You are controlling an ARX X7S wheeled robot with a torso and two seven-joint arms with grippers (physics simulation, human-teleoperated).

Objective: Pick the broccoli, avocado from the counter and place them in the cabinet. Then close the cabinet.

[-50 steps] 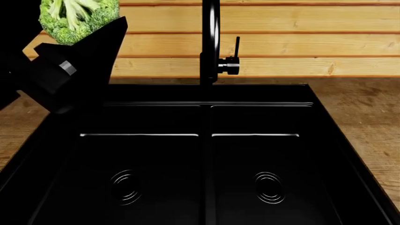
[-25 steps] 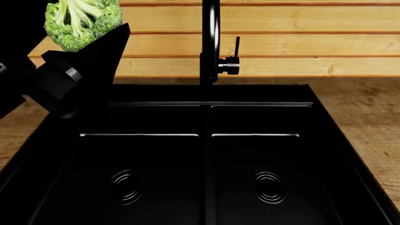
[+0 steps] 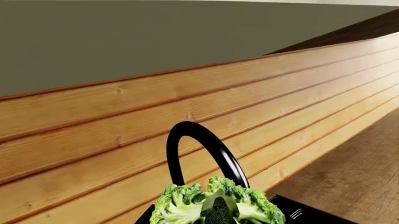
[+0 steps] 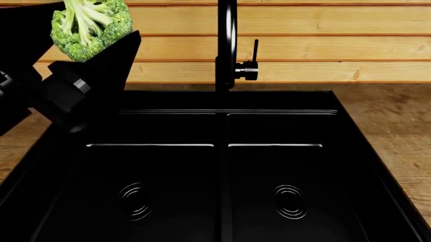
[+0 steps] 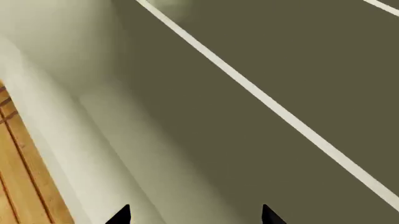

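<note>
Counter [image 4: 397, 131] around black sink [image 4: 222, 166], plank wall [image 4: 323, 40] behind.

A single broccoli [image 4: 90, 26] floret, bright bumpy green crown with pale green branching stalks, is held aloft between the black fingers of the left gripper [image 4: 84, 38], above the counter's [image 4: 397, 126] back-left area near the sink's far-left corner; the counter is brown wood-grain, its black double-basin sink sunk in the middle.

My left gripper [image 4: 88, 38] clamps the broccoli [image 4: 91, 25], raised at upper left, stalk showing. Below: black double sink [image 4: 222, 166], faucet [image 4: 227, 45], counter [image 4: 397, 131] at right.
</note>
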